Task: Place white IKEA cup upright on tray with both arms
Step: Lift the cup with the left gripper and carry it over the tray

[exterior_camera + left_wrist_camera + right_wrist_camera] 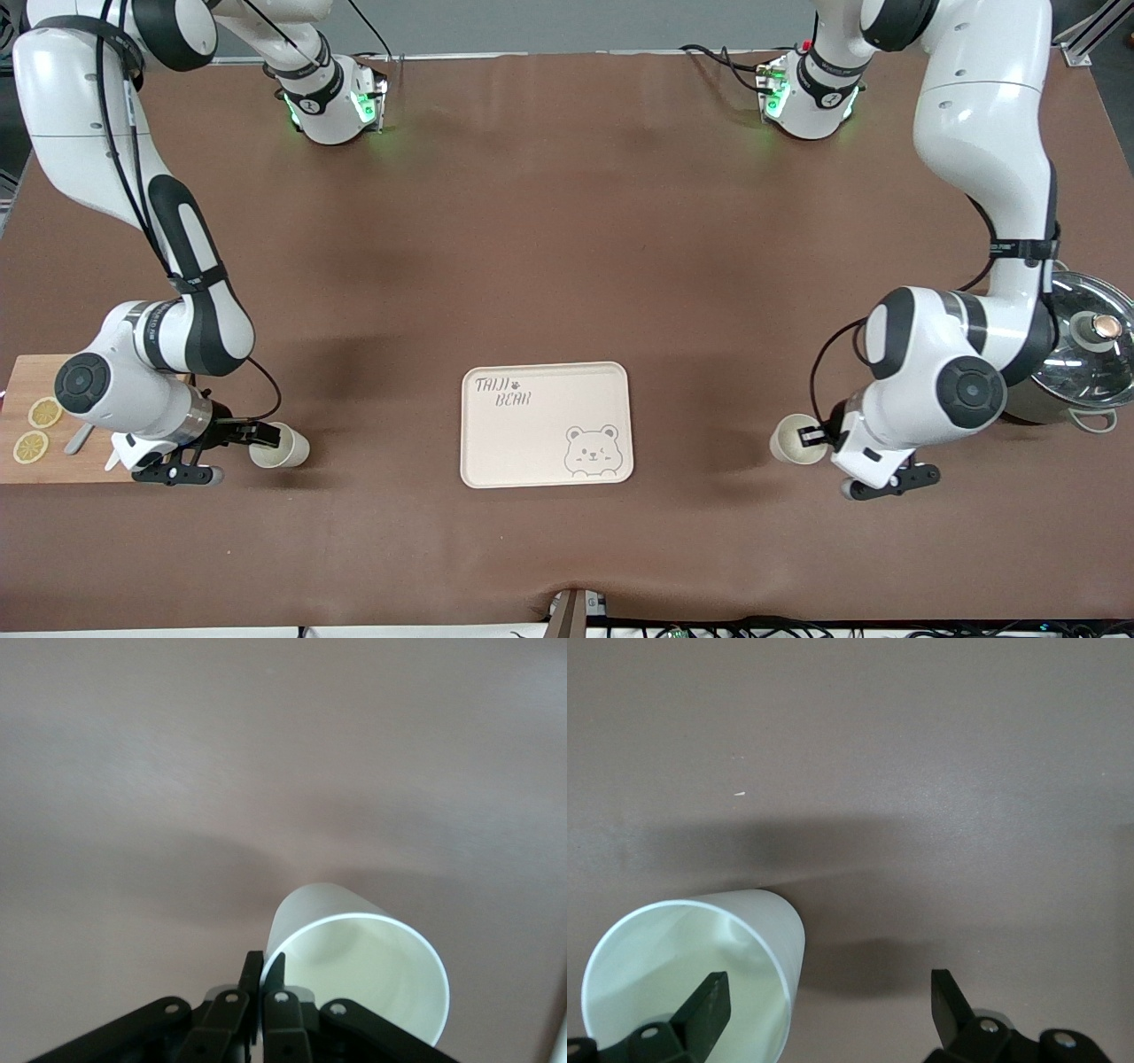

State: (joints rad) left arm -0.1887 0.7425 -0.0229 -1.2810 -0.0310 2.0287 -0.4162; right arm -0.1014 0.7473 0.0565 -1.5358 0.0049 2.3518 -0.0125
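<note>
The cream tray (532, 443) with the bear drawing lies mid-table, with nothing on it. One white cup (791, 441) sits tipped toward the left arm's end, its mouth facing my left gripper (811, 436). The left wrist view shows that gripper (263, 967) shut on this cup's (354, 966) rim, one finger inside and one outside. A second white cup (285, 447) lies on its side toward the right arm's end. My right gripper (264, 434) is at its mouth. In the right wrist view it (828, 1001) stands open, one finger inside the cup (757, 930) and the other outside its wall.
A wooden cutting board (18, 377) with two lemon slices (44, 412) and a grey utensil (80, 437) lies under the right arm's wrist. A steel pot with a glass lid (1085, 354) stands beside the left arm, at the table's edge.
</note>
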